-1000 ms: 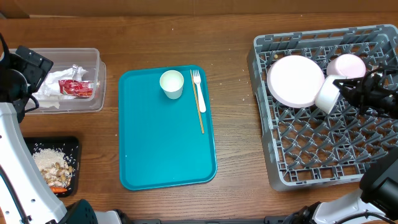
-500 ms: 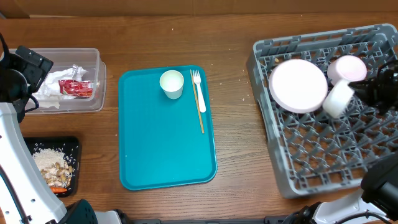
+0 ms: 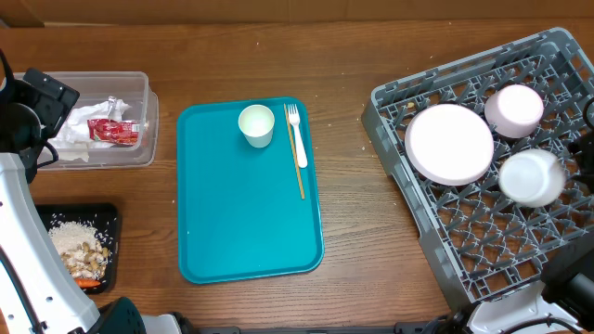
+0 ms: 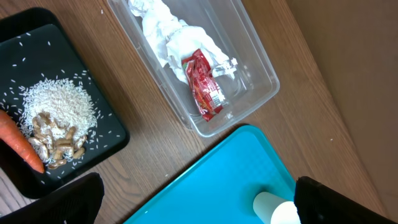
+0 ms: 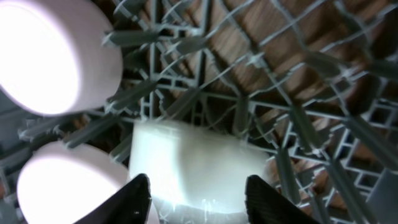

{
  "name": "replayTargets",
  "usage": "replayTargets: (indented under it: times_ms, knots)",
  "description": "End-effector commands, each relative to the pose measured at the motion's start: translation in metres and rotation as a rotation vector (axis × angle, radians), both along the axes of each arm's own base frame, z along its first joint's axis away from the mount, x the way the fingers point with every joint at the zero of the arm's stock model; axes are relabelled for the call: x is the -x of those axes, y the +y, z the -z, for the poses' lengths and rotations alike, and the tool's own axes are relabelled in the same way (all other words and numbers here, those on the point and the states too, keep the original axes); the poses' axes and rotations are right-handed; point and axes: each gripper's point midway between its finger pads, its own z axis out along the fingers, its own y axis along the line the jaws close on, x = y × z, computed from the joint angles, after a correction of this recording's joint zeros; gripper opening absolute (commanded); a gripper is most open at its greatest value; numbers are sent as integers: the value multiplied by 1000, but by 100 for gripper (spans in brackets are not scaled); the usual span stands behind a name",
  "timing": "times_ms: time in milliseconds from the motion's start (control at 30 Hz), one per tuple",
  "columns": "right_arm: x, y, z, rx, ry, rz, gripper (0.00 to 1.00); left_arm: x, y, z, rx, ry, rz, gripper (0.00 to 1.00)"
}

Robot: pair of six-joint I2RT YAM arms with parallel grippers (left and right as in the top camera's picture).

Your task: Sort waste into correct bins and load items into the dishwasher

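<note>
In the rack (image 3: 483, 176), now skewed counterclockwise, a white bowl (image 3: 531, 177) has been set beside the plate (image 3: 449, 143); right gripper (image 5: 198, 194) is spread, left gripper (image 4: 196, 202) spread; cup (image 3: 256, 124) and fork (image 3: 296, 147) are left on the tray (image 3: 246, 213)

My arms are white shells with black joints; my right gripper (image 5: 198, 198) has two glossy black fingers.
</note>
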Motion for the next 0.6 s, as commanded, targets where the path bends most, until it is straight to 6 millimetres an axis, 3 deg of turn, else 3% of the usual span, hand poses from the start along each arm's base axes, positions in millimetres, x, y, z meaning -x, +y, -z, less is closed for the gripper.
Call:
replayTargets:
  times_ms: [0,33,67,167,233,300,400,567]
  knots:
    - [4,-18,-19,109,9,69,66,0,0,-1,7,-3,-11,100]
    - [4,-18,-25,119,0,69,87,0,0,0,7,-3,-11,100]
    - [2,-15,-40,133,-20,62,99,0,0,0,7,-3,-11,100]
    - [-4,0,-65,138,-67,26,100,0,0,-1,7,-3,-11,100]
    - [-21,37,-93,126,-178,-124,99,0,0,0,7,-3,-11,100]
    - [-37,81,-107,132,-236,-306,99,0,0,0,7,-3,-11,100]
    - [-51,133,-101,164,-196,-492,99,0,0,-1,7,-3,-11,100]
    - [-58,193,-67,135,-105,-664,91,0,0,0,7,-3,-11,100]
